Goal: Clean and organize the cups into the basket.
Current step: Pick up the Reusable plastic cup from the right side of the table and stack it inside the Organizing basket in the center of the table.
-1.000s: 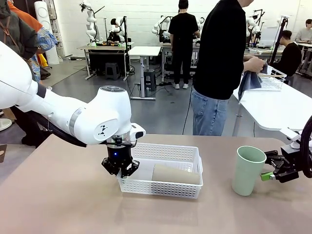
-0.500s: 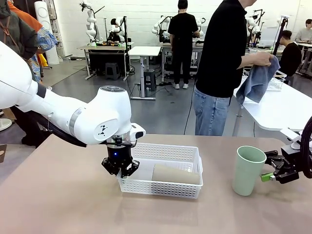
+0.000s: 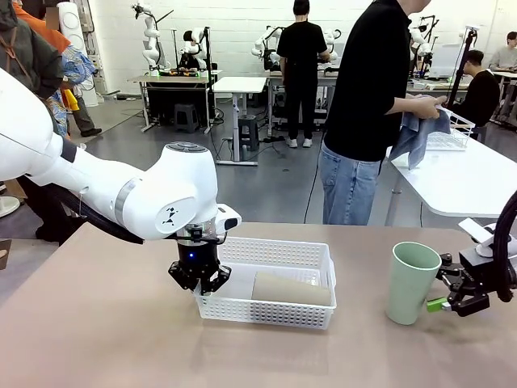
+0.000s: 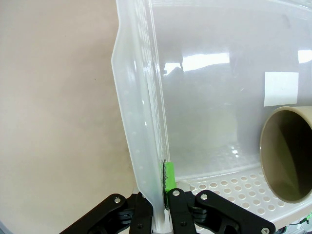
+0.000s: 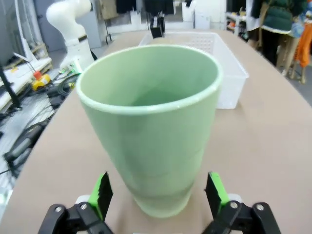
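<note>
A: Now, which step is this?

B: Fetching the mint cup (image 5: 151,131), I'd say; it stands upright on the desk (image 3: 97,323), just ahead of the right jaws, which gape wide, pads clear of it.

A: And next?

B: Likely close, lift, carry it left to the basket (image 3: 266,311); the left jaws are clamped on its left wall; a tan cup (image 3: 292,288) lies on its side inside.

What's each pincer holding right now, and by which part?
Left pincer is shut on the basket, gripping its short end wall at the rim. Right pincer holds nothing: its open jaws are just short of the green cup.
</note>
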